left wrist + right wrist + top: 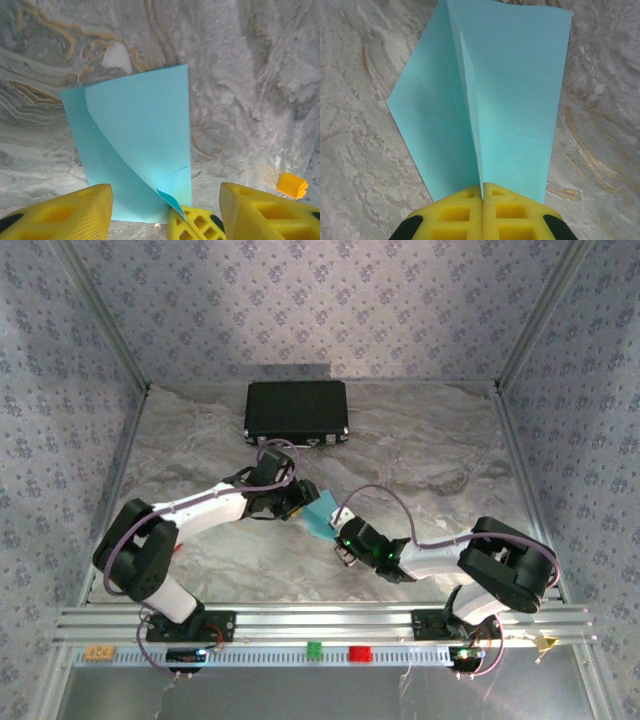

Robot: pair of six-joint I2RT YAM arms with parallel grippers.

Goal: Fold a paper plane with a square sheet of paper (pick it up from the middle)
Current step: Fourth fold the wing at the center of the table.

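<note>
While the right pincer (482, 192) is clamped on the lower edge of the square sheet of paper (495, 100), the left pincer (165, 189) stands apart, with nothing between its fingers. Creased lengthwise, the sheet sits mid-frame from above, lying on the bench (420, 460).

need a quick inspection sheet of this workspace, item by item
surface: grey marble-patterned tabletop, no damage seen
job's things: thin light-blue sheet of paper, folded along a centre crease, held by the right arm; no finished plane
clutter: black rectangular case at the far edge; small orange block on the tabletop; green block and red block on the near rail
grippers: left gripper jaws open beside the sheet; right gripper jaws shut on the sheet
cables: purple cables looping along both arms, no snag seen
surroundings: floral-patterned walls on three sides
</note>
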